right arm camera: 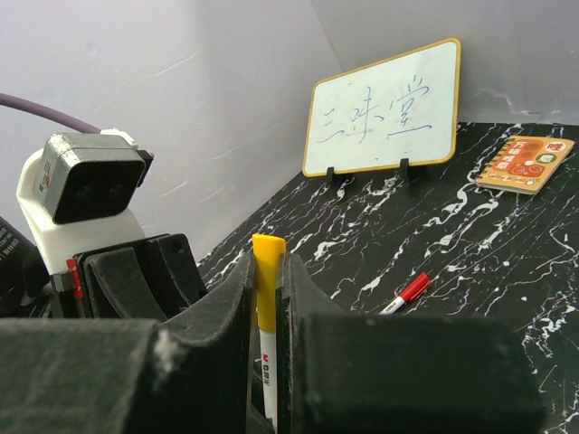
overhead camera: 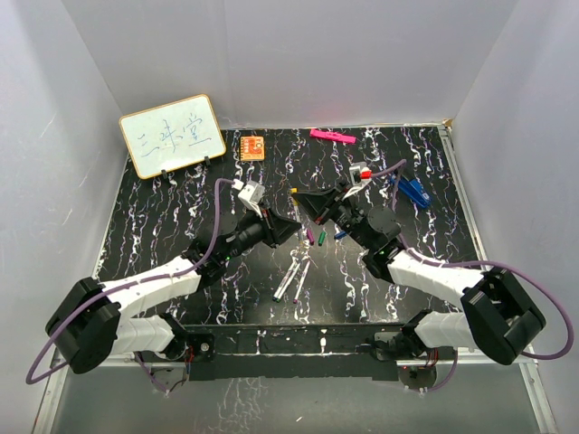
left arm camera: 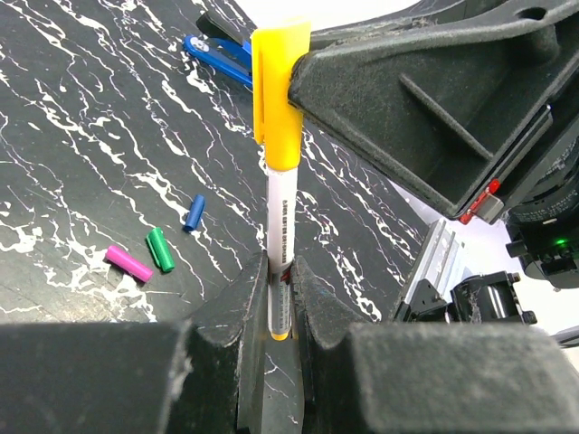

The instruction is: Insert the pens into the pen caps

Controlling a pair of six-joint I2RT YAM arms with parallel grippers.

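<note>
Above the middle of the table (overhead camera: 181, 208) the two grippers meet nose to nose, with one pen (left arm camera: 280, 226) between them. The left gripper (left arm camera: 279, 303) is closed down tight on the lower end of the white barrel, one finger on each side, and the pen stands upright in its wrist view. The right gripper (right arm camera: 268, 271) is pinched just as narrowly on the yellow cap (left arm camera: 279, 99), which sits over the pen's top end. The barrel runs straight up into the cap, but I cannot tell whether it is pushed fully home.

On the table beyond the held pen lie three loose caps close together but apart: a magenta cap (left arm camera: 128, 263), a green cap (left arm camera: 161, 250) just beside it and a blue cap (left arm camera: 194, 212) a little farther off. Nearer the arm bases, loose pens (overhead camera: 291, 280) lie side by side.

Another pen with a red cap (right arm camera: 404, 294) lies on the table in the right wrist view.

Along the back stand a whiteboard (overhead camera: 172, 136), an orange booklet (overhead camera: 252, 146) and a pink bar (overhead camera: 332, 136). Blue clips (overhead camera: 412, 190) lie to the right.
</note>
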